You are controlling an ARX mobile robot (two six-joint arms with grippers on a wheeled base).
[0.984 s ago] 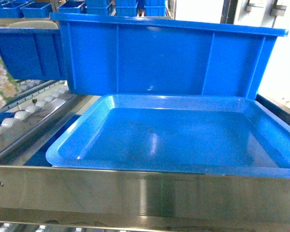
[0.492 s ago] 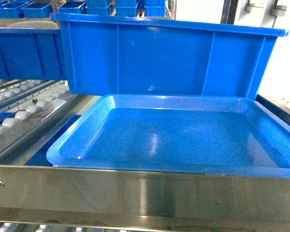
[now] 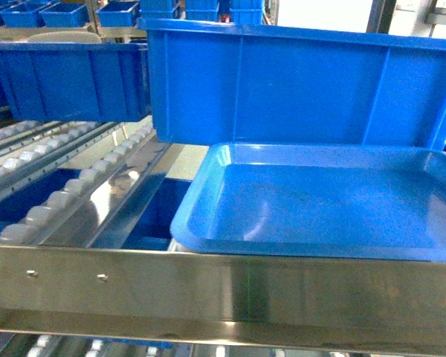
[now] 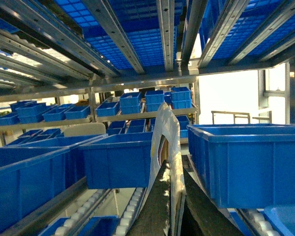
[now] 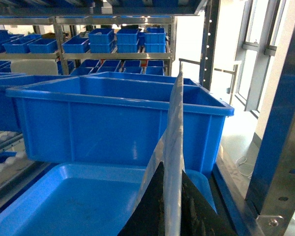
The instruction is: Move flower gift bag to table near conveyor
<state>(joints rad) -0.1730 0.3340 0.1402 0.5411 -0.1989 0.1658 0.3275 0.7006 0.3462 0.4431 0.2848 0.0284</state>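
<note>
Head view slides left: tray and conveyor shift right, robot likely turning toward counter. Left gripper and right gripper each pinching gift bag edge, bag held aloft.

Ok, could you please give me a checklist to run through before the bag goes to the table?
1. Left gripper shut on the gift bag: ok.
2. Right gripper shut on the bag's edge: ok.
3. Table in sight: not ok, no view shows it.
4. Bag apart from the blue bin: cannot tell, they are close.
5. Bag in head view: not ok, only the tray and conveyor show.
</note>
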